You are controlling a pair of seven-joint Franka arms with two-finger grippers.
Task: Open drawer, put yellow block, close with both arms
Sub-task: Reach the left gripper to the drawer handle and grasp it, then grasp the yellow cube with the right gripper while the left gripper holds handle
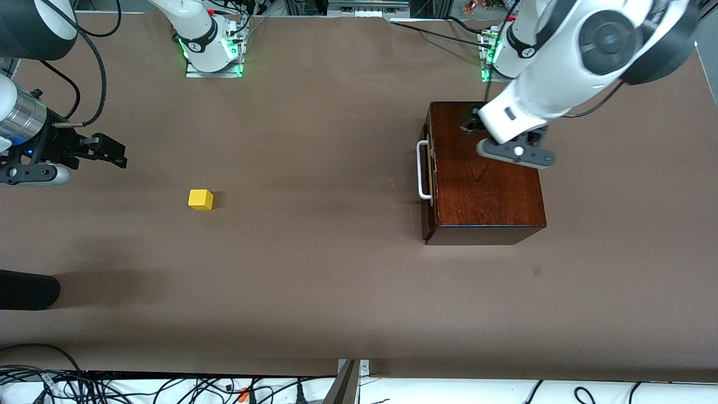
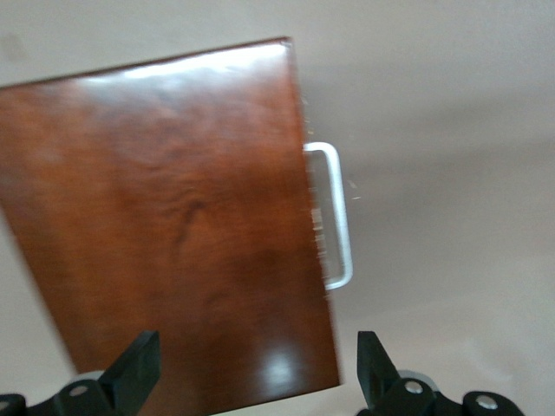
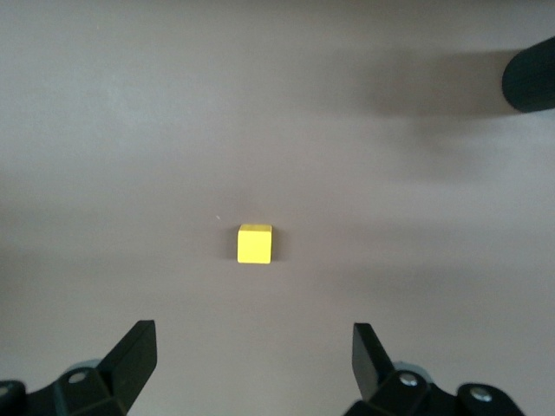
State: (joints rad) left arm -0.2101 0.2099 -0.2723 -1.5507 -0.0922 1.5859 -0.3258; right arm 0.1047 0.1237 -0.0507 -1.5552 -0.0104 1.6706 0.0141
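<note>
Hovering over the top of the wooden box [image 1: 488, 174], the left gripper [image 2: 256, 381] has its fingers spread wide and holds nothing. The drawer [image 1: 427, 174] is shut, flush with the box front, its white handle [image 1: 422, 170] facing the right arm's end of the table. The right gripper [image 1: 112, 150] hangs above bare table at that end, fingers likewise apart and empty. The yellow block [image 1: 201, 199] sits alone on the brown table [image 1: 314, 269], well apart from the box, and the right wrist view looks straight down on it.

Judged stage: nothing started; drawer not yet opened, block not yet picked.

Risks:
- The left gripper is over the lid, not at the handle. The handle stands close to the drawer front, so a finger could miss the gap and strike the wood.
- The box looks free-standing. Pulling the handle may drag the whole box instead of sliding the drawer out, unless something braces it.
- The block is small. An off-centre close could nudge or tip it away.
- A dark rounded object [image 1: 25, 289] lies at the table edge near the right arm's working area.

Writing: no readable labels or brand marks on box, block or grippers.
</note>
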